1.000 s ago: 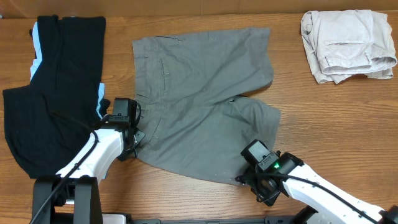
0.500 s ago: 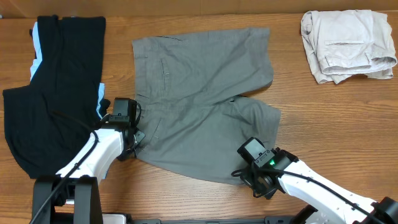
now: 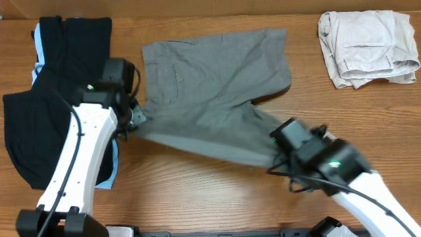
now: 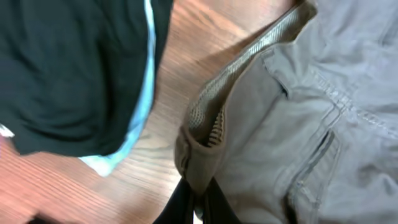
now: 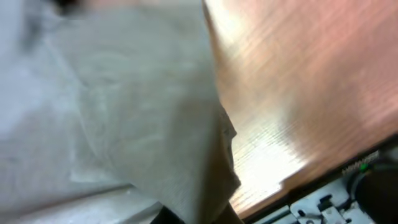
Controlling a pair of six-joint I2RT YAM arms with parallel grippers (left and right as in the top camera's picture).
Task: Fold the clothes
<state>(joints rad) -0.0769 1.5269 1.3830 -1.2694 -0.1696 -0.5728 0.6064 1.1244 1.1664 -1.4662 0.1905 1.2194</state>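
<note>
Pinched at waistband corner nearest black blue-striped garment (image 3: 59,99) by left pincer (image 3: 135,120), at far hem by right pincer (image 3: 275,160): medium-grey woven shorts (image 3: 210,85), near edge raised off wooden worktop (image 3: 197,197).

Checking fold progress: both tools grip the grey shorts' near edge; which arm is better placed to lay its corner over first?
Probably left. The left tool pinches the grey shorts at the waistband corner, nearer the far edge; the right tool holds the leg hem nearer the front.

Black blue-striped garment (image 3: 33,125) at the wooden table's (image 3: 197,197) left edge, folded beige shorts (image 3: 367,49) top right.
</note>
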